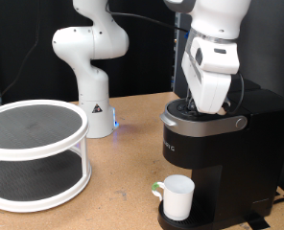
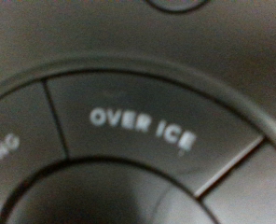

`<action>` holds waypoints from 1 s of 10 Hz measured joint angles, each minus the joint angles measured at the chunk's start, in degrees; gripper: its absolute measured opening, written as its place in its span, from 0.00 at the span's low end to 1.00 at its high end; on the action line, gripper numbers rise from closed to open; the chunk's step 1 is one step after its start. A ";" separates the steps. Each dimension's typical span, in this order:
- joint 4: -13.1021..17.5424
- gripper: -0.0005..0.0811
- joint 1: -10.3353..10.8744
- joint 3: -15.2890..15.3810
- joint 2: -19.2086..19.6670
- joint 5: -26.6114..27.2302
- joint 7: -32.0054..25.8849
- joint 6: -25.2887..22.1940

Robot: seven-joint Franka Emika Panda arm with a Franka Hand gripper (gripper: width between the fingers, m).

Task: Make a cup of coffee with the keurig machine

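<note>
exterior view: gripper (image 1: 211,107) is pressed down on top of the keurig machine (image 1: 214,158), right of frame; finger spread cannot be told. the cup (image 1: 177,196) is already set on the drip tray (image 1: 168,223), bottom centre. wrist view: an "over ice" button (image 2: 143,131) fills the frame, so brewing is judged not yet begun.

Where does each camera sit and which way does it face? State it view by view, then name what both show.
Exterior view: off the arm, above the table and looking down, facing the keurig machine, the cup on its drip tray and a white two-tier rack; the arm's gripper is down on the machine's top.
Wrist view: on the hand, close against an OVER ICE button; no fingers show.
Shared: the machine's top.
</note>
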 joint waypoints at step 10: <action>1.24 0.02 -0.01 -0.44 1.19 -1.31 -0.65 -0.11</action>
